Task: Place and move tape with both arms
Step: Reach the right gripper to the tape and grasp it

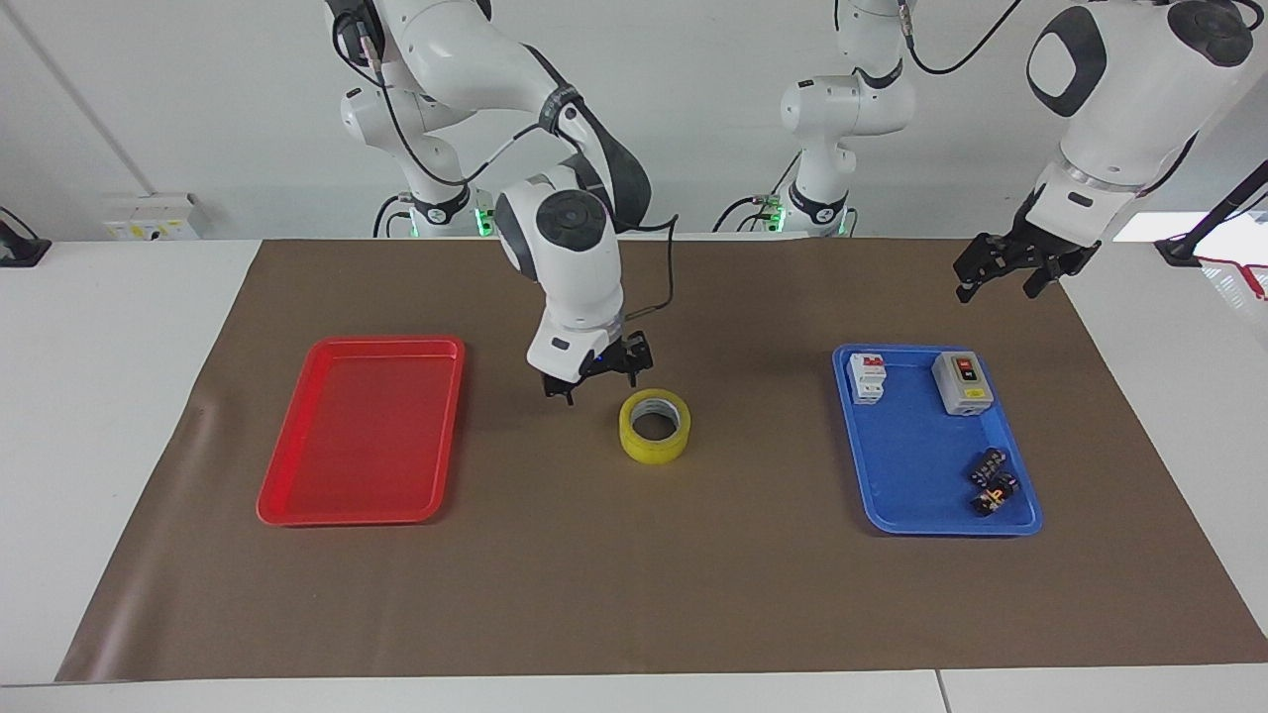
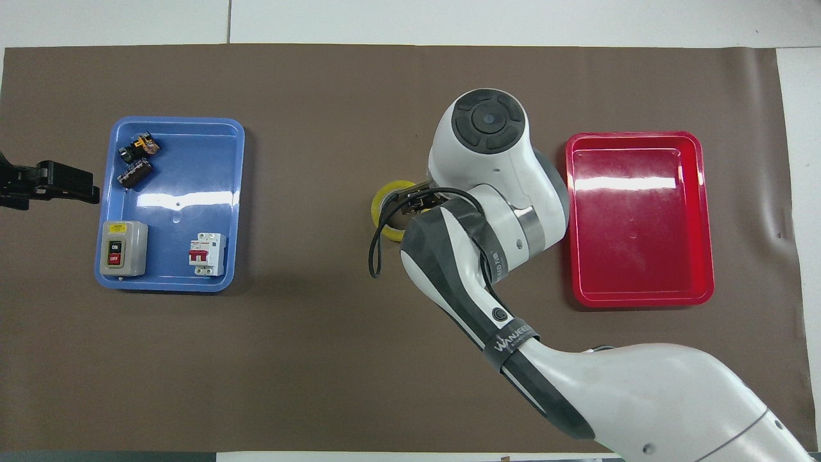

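You see the yellow tape flat on the brown-covered desk between red tray and blue tray, your right pincer wide just beside it — not touching, your left pincer wide, raised near the blue tray.

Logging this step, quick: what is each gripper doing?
Right gripper: open, empty, beside the tape.
Left gripper: open, empty, drawing back, raised.

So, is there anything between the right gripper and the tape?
Nothing visible. The right gripper, jaws open, hangs just beside the tape toward the red tray; only bare brown mat lies between them.
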